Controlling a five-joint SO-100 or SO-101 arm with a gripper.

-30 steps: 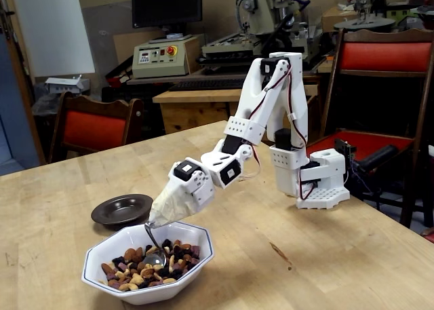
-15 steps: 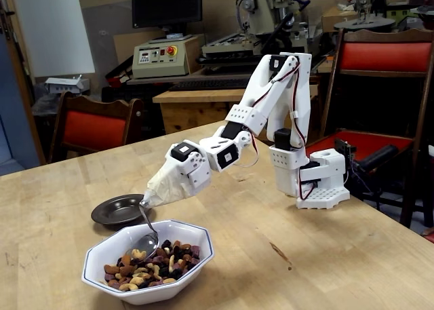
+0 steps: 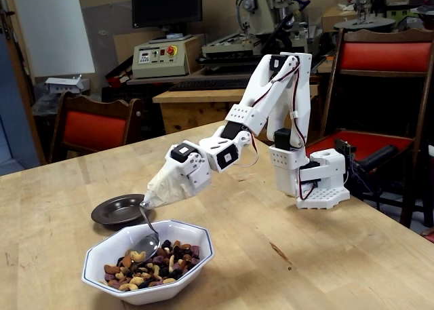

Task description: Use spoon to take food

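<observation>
The arm has drawn back and lifted; the spoon (image 3: 147, 240) has risen out of the food (image 3: 150, 264) toward the bowl's (image 3: 135, 287) far side.

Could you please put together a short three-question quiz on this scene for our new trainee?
1. True or false: the small shiny metal spoon has its bowl inside the white octagonal bowl.
2. What lies behind the white bowl in the fixed view? A) a dark round shallow dish B) a glass cup C) a blue plate
3. Fill in: the spoon's handle end disappears into off-white ____ wrapping at the gripper.

Key:
1. True; it sits at the left edge of the mixed nuts and dark dried fruit.
2. A
3. Tape; it hides the jaws.
</observation>
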